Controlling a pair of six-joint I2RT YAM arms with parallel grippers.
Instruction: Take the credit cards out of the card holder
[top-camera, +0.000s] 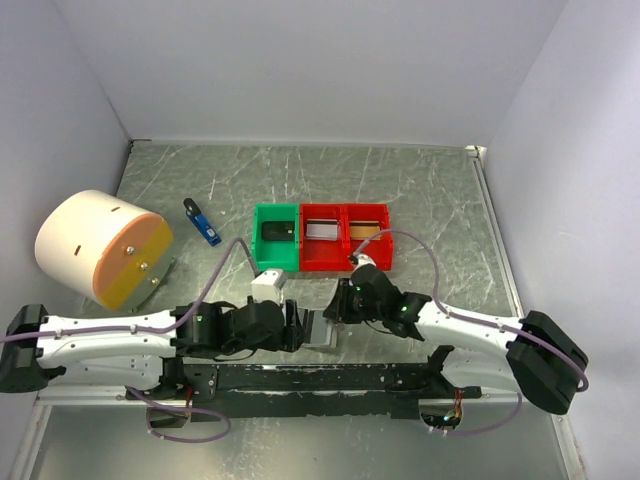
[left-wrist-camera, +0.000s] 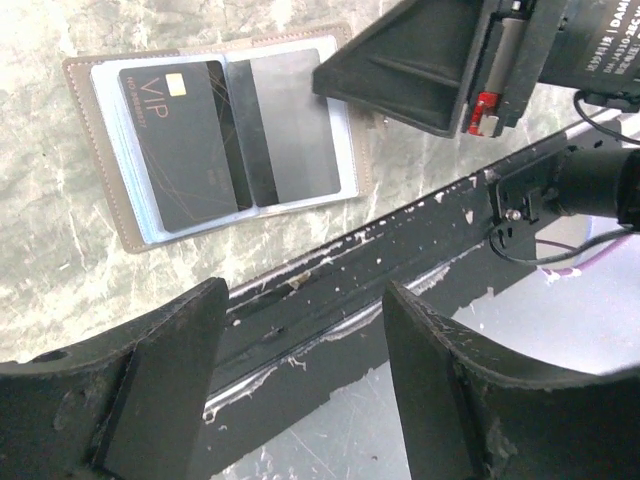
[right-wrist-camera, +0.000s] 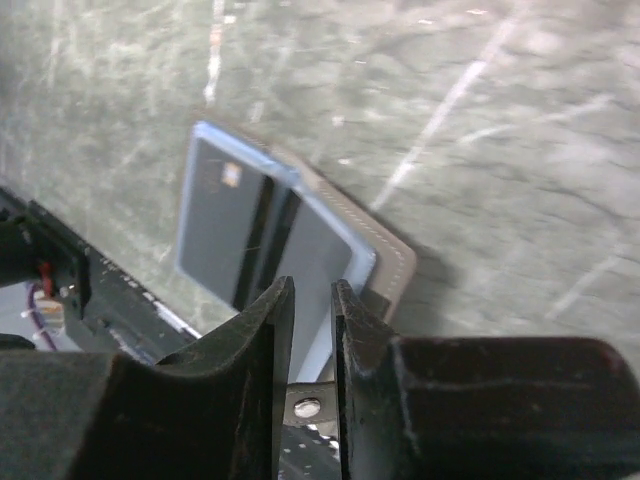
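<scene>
The card holder (top-camera: 318, 328) lies open on the table at the near edge, between my two grippers. In the left wrist view the card holder (left-wrist-camera: 108, 190) shows a black VIP card (left-wrist-camera: 185, 140) in its left panel and a grey card (left-wrist-camera: 295, 125) in its right panel. My left gripper (left-wrist-camera: 305, 295) is open and empty, hovering near the black base rail, short of the holder. My right gripper (right-wrist-camera: 312, 285) hangs over the card holder's (right-wrist-camera: 395, 262) right panel, jaws a narrow gap apart with nothing pinched between the tips. From the left wrist, the right gripper (left-wrist-camera: 400, 70) sits above the holder's far right corner.
A green tray (top-camera: 262, 262) with a dark card and two red trays (top-camera: 345, 262) with cards stand mid-table. A blue-and-black gadget (top-camera: 202, 222) lies to their left, beside a white-and-orange cylinder (top-camera: 100, 247). The black base rail (top-camera: 320, 380) runs just in front of the holder.
</scene>
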